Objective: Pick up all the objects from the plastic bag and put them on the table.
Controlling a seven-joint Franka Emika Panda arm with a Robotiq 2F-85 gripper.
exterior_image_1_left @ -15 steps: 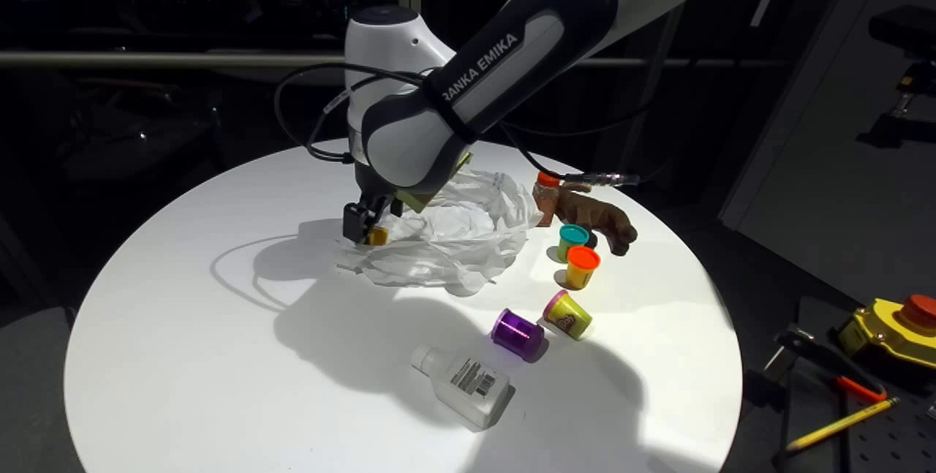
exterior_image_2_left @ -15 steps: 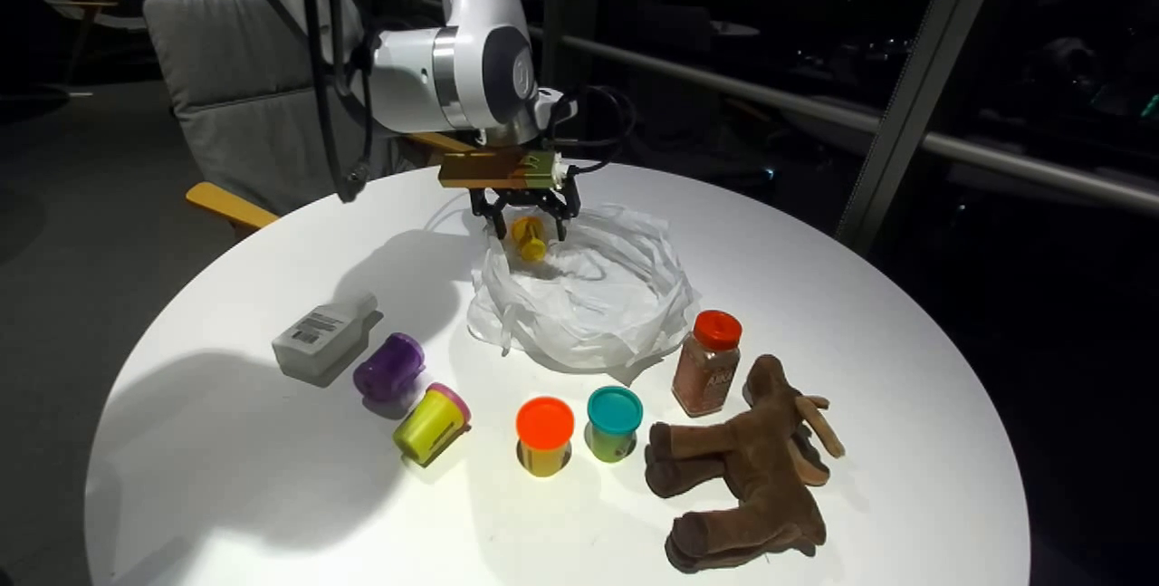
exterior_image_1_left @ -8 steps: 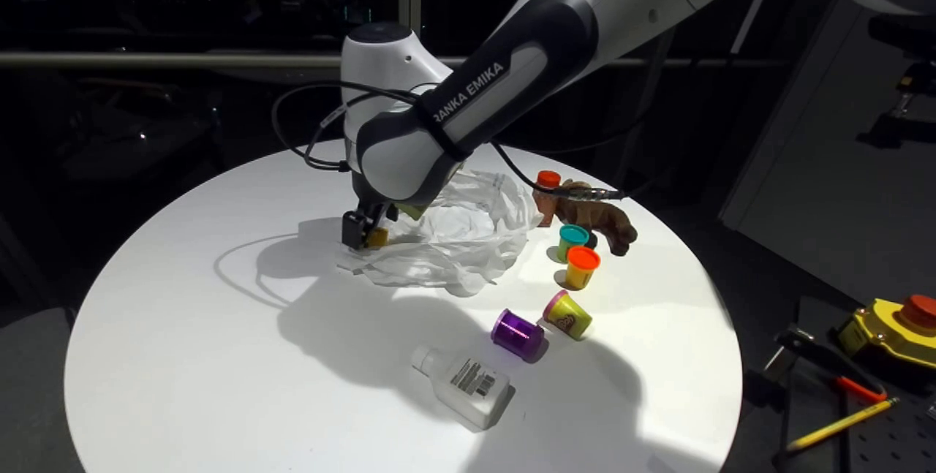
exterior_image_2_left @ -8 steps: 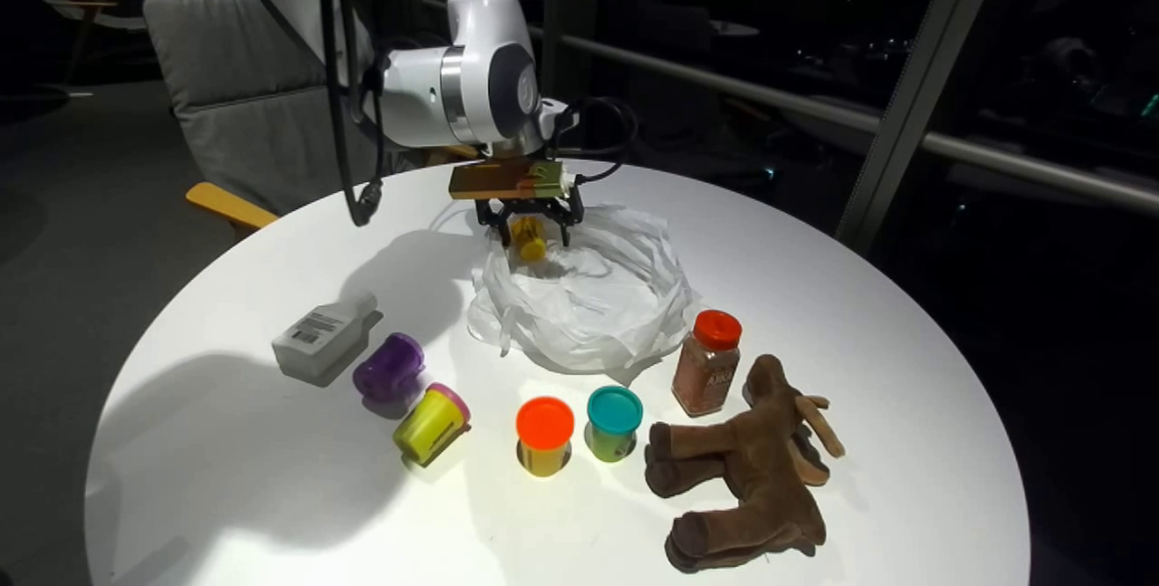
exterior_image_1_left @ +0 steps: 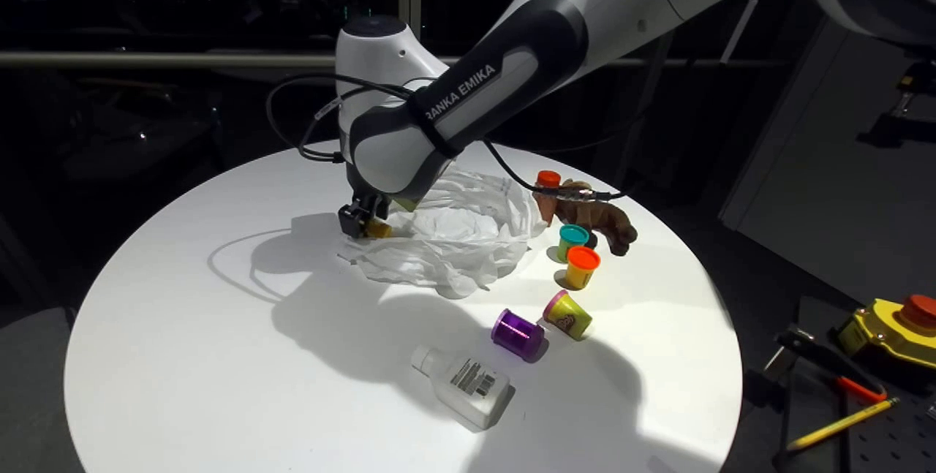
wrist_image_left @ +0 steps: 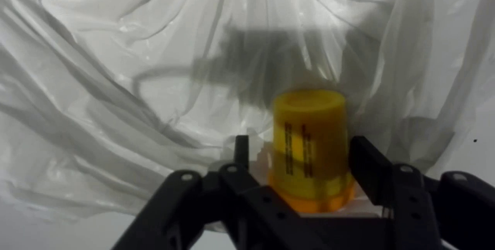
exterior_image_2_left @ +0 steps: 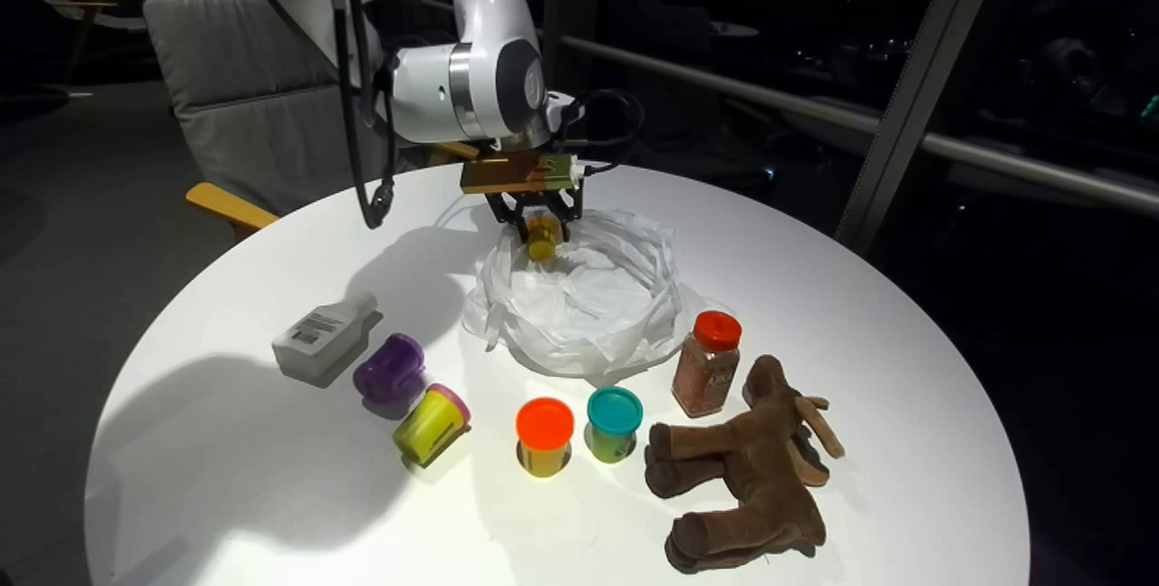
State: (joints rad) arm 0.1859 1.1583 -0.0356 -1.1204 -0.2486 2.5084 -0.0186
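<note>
white arm [exterior_image_1_left: 506, 84], black gripper [wrist_image_left: 299, 150] (pale screws [wrist_image_left: 187, 177]), looped cables [exterior_image_1_left: 320, 156]

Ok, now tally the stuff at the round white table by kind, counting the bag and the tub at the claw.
Play-Doh-style tubs: 5 (purple one, pink-lidded one, upright orange-lidded one, teal-lidded one, yellow one at the claw)
White bottle: 1
Red-lidded jar: 1
Brown stuffed animal: 1
Plastic bag: 1
Total: 9

Yellow tub [wrist_image_left: 309, 142] tilts at the edge of a rumpled bag [exterior_image_2_left: 593, 337]. On the table [exterior_image_2_left: 905, 387], bottle [exterior_image_2_left: 317, 341] lies flat; jar [exterior_image_2_left: 706, 369] stands.
</note>
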